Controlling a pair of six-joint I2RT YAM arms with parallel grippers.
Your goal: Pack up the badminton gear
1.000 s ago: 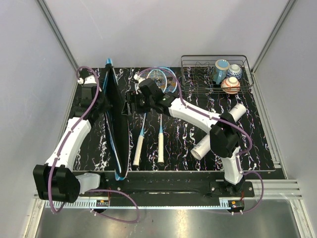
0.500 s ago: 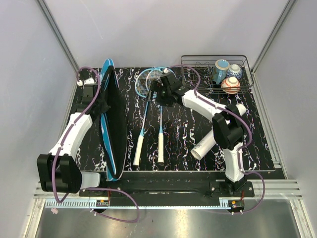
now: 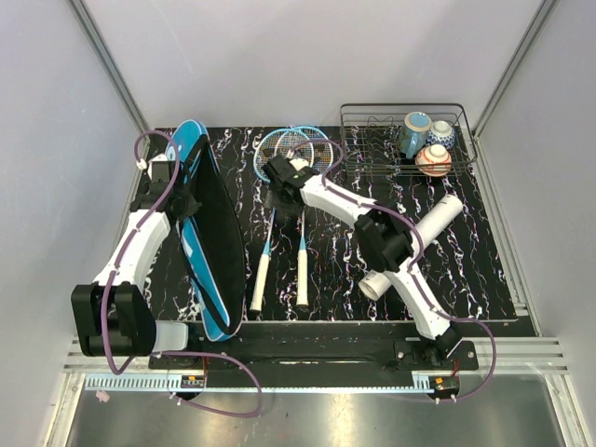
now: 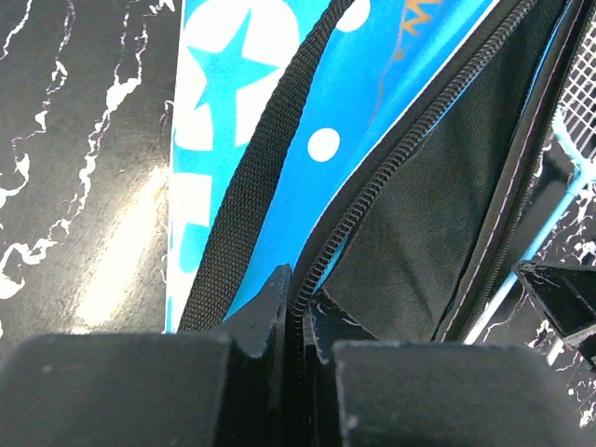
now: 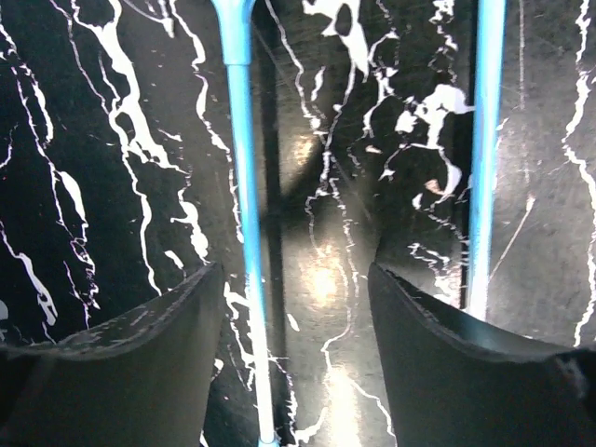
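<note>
The teal racket bag (image 3: 194,186) lies along the left of the table, its black opening (image 3: 222,242) facing right. My left gripper (image 3: 183,200) is shut on the bag's zipper edge; in the left wrist view my gripper (image 4: 296,279) pinches the zipper beside the teal face (image 4: 270,112). Two blue rackets (image 3: 291,149) lie side by side with white handles (image 3: 259,279) toward me. My right gripper (image 3: 277,175) is open low over their shafts. One shaft (image 5: 244,233) lies between my right gripper's (image 5: 296,279) fingers and the other (image 5: 484,140) outside them. The white tube (image 3: 414,242) lies at the right. No shuttlecock shows.
A black wire rack (image 3: 405,140) with three ceramic cups (image 3: 433,158) stands at the back right. The table has a black marbled top (image 3: 335,270). Grey walls close in on the left, back and right.
The right gripper left the bag's mouth, swung toward the rack, then came down over the racket shafts. The left gripper moved left, tilting the bag so its teal face shows.
</note>
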